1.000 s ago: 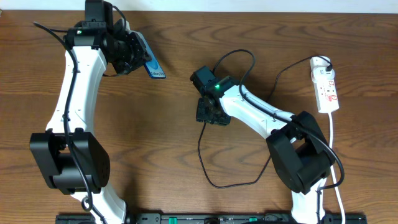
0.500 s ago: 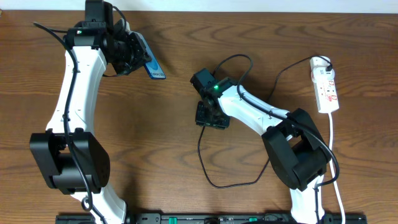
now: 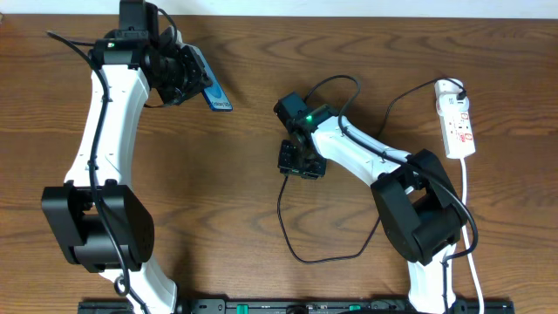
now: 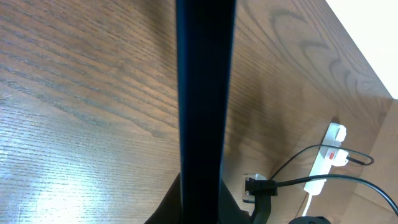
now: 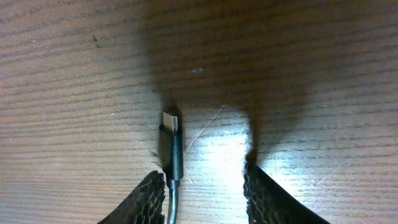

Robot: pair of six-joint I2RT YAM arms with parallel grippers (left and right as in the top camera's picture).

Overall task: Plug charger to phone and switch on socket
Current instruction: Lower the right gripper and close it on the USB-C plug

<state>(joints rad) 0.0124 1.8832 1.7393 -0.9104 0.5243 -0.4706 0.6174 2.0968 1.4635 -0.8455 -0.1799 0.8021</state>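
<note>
My left gripper is shut on the phone, holding it tilted above the table at the far left; in the left wrist view the phone is a dark upright bar seen edge-on. The black charger cable loops over the middle of the table. Its connector tip lies flat on the wood between the open fingers of my right gripper, close to the left finger. The white socket lies at the far right with a black plug in its top end.
The socket's thick white cord runs down the right edge of the table. The socket and cable also show small in the left wrist view. The table's far edge is just behind the left arm.
My right gripper shifted slightly to the right and turned a little over the cable end. The left arm and phone have not moved.
</note>
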